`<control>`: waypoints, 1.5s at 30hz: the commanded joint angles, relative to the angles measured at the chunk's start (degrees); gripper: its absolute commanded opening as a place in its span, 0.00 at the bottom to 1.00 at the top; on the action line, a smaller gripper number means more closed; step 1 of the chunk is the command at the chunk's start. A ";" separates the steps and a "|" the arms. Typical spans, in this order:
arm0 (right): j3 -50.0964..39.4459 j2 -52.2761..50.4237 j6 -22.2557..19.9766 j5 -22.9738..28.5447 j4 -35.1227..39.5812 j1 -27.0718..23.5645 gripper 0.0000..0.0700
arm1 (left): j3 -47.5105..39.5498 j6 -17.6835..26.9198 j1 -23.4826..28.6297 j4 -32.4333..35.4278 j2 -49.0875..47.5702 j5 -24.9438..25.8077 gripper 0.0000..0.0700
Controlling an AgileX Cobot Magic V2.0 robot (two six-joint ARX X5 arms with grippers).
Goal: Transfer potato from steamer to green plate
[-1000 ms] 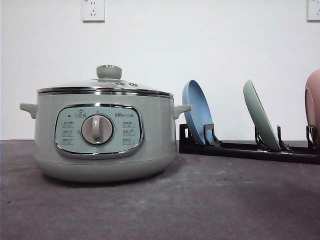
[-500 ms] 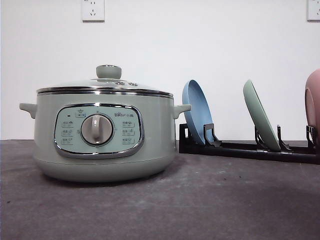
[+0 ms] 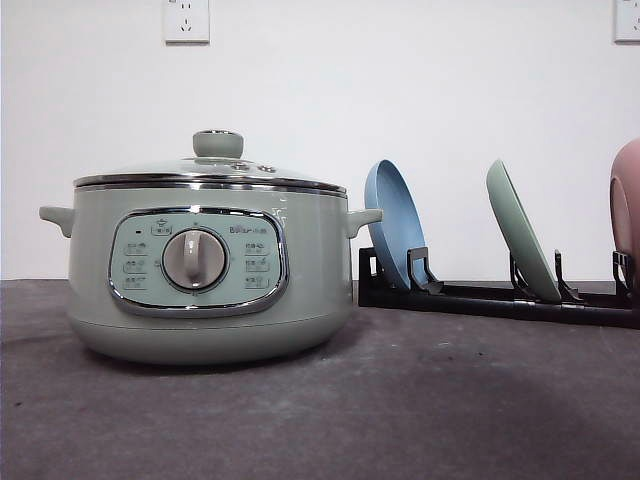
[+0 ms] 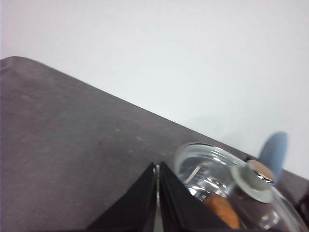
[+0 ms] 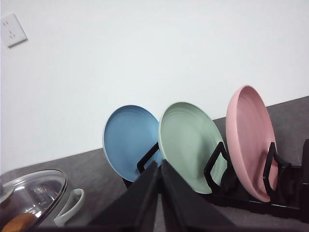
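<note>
The steamer (image 3: 205, 270) stands on the left of the dark table with its glass lid (image 3: 210, 170) on. Through the lid (image 4: 207, 169) the orange-brown potato (image 4: 222, 212) shows inside the pot. My left gripper (image 4: 158, 191) hovers shut and empty well away from the lid. The green plate (image 3: 520, 240) stands on edge in a black rack (image 3: 480, 298) to the right. My right gripper (image 5: 160, 186), also shut and empty, points at the gap between the blue plate and the green plate (image 5: 190, 142). The potato (image 5: 19, 222) is seen again under the lid in the right wrist view.
A blue plate (image 3: 393, 225) and a pink plate (image 3: 626, 205) stand in the same rack on either side of the green one. The steamer's side handle (image 5: 70, 205) sticks out toward the rack. Open dark tabletop (image 3: 420, 400) lies in front.
A small glint has appeared on the steamer's front just under the rim. Nothing else has visibly moved.
</note>
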 commanded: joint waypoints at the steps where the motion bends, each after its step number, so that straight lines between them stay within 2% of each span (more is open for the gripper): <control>1: 2.72 2.04 -2.06 -0.05 -0.92 -0.09 0.00 | 2.98 3.35 0.00 -1.03 2.19 1.56 0.00; 5: 9.58 7.97 -5.02 -0.90 -5.37 -0.09 0.00 | 8.59 6.67 0.00 -4.40 7.36 5.22 0.00; 17: 29.56 26.86 -15.92 -10.73 -24.39 -0.02 0.00 | 24.44 18.56 -0.49 -18.29 23.59 19.21 0.00; 21: 34.24 32.09 -19.47 -15.10 -31.05 0.05 0.00 | 28.65 21.11 -2.10 -23.37 28.01 23.86 0.00; 25: 37.97 36.30 -22.86 -16.94 -37.88 1.36 0.00 | 31.44 23.20 -4.88 -27.09 31.33 28.09 0.00; 30: 40.58 39.03 -25.92 -16.69 -43.75 4.12 0.00 | 32.18 23.46 -8.29 -28.14 32.75 29.37 0.00; 36: 40.90 39.42 -26.70 -16.48 -44.37 5.73 0.00 | 32.18 24.24 -9.60 -28.07 32.99 29.37 0.00; 39: 40.90 39.40 -26.68 -16.48 -44.39 5.73 0.06 | 32.18 24.20 -9.60 -28.07 32.99 29.35 0.13; 41: 40.90 39.42 -26.57 -16.48 -44.39 5.73 0.31 | 32.18 24.20 -9.60 -28.07 33.00 29.34 0.36; 43: 40.90 39.42 -26.30 -16.48 -44.38 5.73 0.61 | 32.18 24.20 -9.60 -28.07 33.01 29.33 0.62; 44: 40.90 39.42 -26.22 -16.48 -44.37 5.73 0.71 | 32.18 24.20 -9.60 -28.07 33.01 29.33 0.73; 45: 40.90 39.42 -26.22 -16.48 -44.37 5.73 0.76 | 32.18 24.20 -9.60 -28.07 33.01 29.33 0.81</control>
